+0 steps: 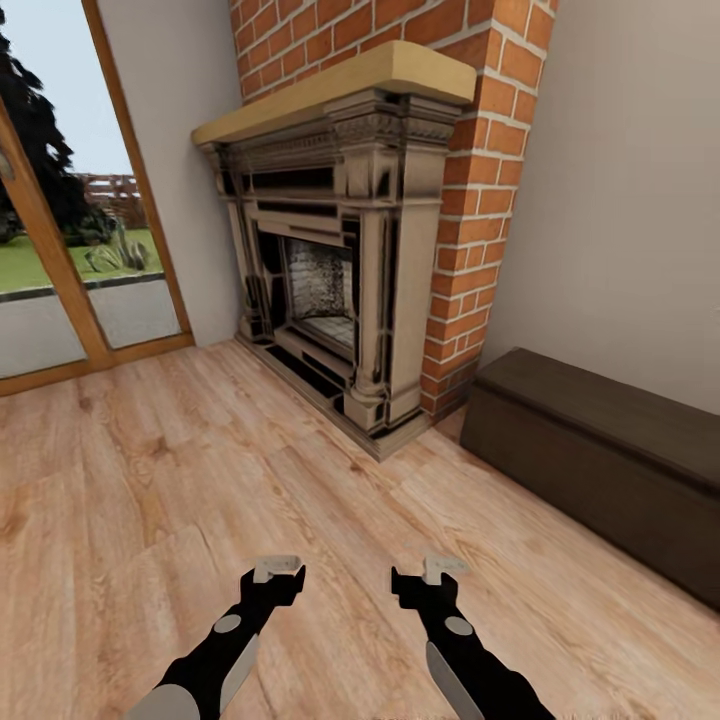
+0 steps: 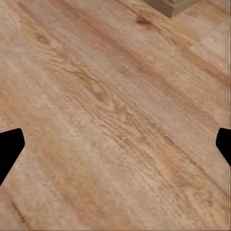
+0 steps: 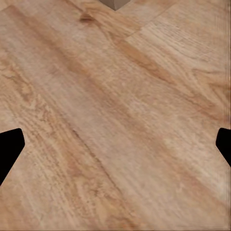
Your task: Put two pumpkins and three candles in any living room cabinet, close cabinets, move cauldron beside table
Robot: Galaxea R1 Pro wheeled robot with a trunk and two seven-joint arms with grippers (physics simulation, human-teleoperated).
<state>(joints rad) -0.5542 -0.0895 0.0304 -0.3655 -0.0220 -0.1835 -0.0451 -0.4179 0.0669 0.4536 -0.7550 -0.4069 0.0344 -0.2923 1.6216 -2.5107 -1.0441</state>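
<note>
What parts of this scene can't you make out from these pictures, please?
- Cabinet: head view, its far end is cut off by the right edge; the front looks shut.
- Left gripper and right gripper: wrist views show just dark fingers at the frame edges.
- Fireplace: interior too dark and blurred.

Both arms are glossy black with pale grey side panels and a round grey disc on each wrist. The left gripper [image 1: 277,573] and right gripper [image 1: 423,573] are black, each topped by a small light-grey block. In the wrist views the fingertips [image 2: 10,147] show as plain black wedges.
</note>
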